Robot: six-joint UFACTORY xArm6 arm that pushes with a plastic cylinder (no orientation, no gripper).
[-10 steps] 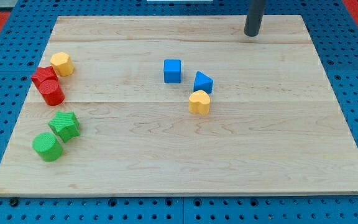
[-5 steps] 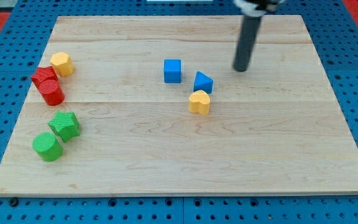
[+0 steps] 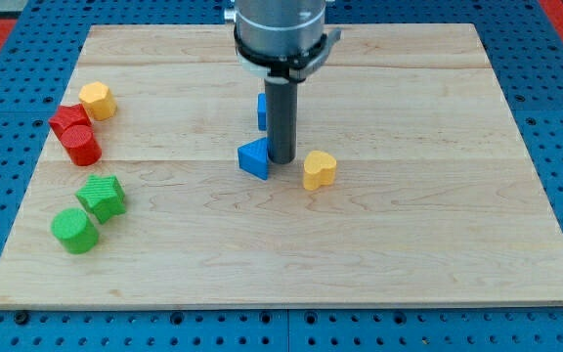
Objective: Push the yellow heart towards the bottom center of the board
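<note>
No claw shows, so we cannot tell its state; my tip [image 3: 281,160] touches the blue triangular block [image 3: 254,158]. We see the yellow heart [image 3: 319,169] just right of it, mid-counter [image 3: 409,244].

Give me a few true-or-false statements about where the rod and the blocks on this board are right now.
1. My tip stands between the blue triangle and the yellow heart. True.
2. The yellow heart lies at the board's bottom edge. False: it sits near the middle.
3. The rod partly hides the blue cube. True.
4. The two green blocks lie on the view's right. False: the green star and green cylinder are on the left.
5. The heart is the only yellow block. False: a yellow hexagon sits at the upper left.
</note>
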